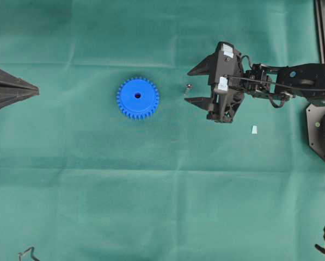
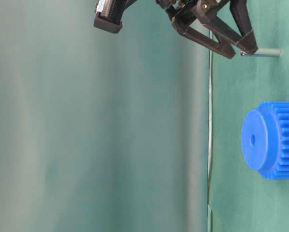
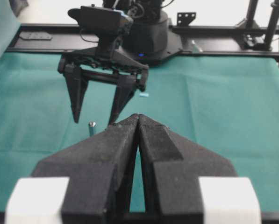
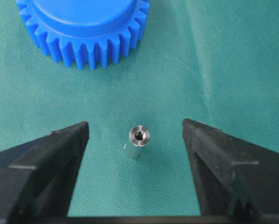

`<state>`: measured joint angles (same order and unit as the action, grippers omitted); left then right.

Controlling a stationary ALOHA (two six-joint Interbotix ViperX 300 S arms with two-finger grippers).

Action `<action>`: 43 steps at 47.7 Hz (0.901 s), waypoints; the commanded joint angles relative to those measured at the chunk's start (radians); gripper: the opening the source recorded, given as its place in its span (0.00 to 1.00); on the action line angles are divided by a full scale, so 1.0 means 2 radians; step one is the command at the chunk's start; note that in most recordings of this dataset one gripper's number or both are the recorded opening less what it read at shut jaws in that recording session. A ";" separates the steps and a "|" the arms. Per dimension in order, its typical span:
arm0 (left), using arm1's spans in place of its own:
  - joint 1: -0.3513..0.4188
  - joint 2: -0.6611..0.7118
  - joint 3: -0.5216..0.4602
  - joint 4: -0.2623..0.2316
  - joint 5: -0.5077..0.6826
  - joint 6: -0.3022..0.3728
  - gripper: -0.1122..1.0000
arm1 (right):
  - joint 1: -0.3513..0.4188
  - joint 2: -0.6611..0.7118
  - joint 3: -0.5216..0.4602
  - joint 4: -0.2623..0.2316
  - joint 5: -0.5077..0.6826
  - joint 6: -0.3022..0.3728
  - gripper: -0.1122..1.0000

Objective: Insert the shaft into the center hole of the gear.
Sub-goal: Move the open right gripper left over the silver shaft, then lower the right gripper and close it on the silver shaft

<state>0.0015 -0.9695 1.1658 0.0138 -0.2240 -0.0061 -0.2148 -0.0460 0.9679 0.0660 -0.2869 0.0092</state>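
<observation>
My right jaws (image 4: 135,140) stand wide apart, one tip on each side of the shaft (image 4: 137,141), and neither tip touches it. The shaft is a short silvery pin standing upright on the green cloth (image 1: 151,206) that covers the desk; its top end shows a small dark hollow in the right wrist view. In the overhead view the shaft (image 1: 187,87) sits between the two tips of the right jaws (image 1: 195,86), level with them. The table-level view shows one tip just beside the shaft (image 2: 263,52); I cannot tell from it whether they meet, but the wrist view shows clear cloth on both sides.

The gear lies flat on the cloth, near the shaft but apart from it, centre hole facing up and unfilled. Its bright blue teeth (image 4: 83,49) show at the top of the right wrist view.

My left jaws (image 3: 138,119) are pressed together with nothing between them, parked at the left edge of the overhead view, well apart from the gear.

A small pale scrap (image 1: 254,129) lies on the cloth beside my right arm (image 1: 298,79).
</observation>
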 commanded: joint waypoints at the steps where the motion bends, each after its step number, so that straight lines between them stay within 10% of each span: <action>1: 0.002 0.002 -0.014 0.001 -0.002 -0.001 0.10 | -0.001 0.002 -0.011 0.003 0.006 0.002 0.75; 13: 0.002 0.002 -0.014 0.001 -0.002 -0.001 0.10 | -0.001 0.012 -0.020 0.003 0.015 0.000 0.25; 43: 0.002 0.002 -0.014 0.001 0.001 -0.002 0.10 | -0.001 -0.034 -0.032 0.002 0.059 0.000 0.25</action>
<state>0.0031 -0.9710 1.1658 0.0138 -0.2163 -0.0092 -0.2148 -0.0568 0.9342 0.0706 -0.2025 0.0092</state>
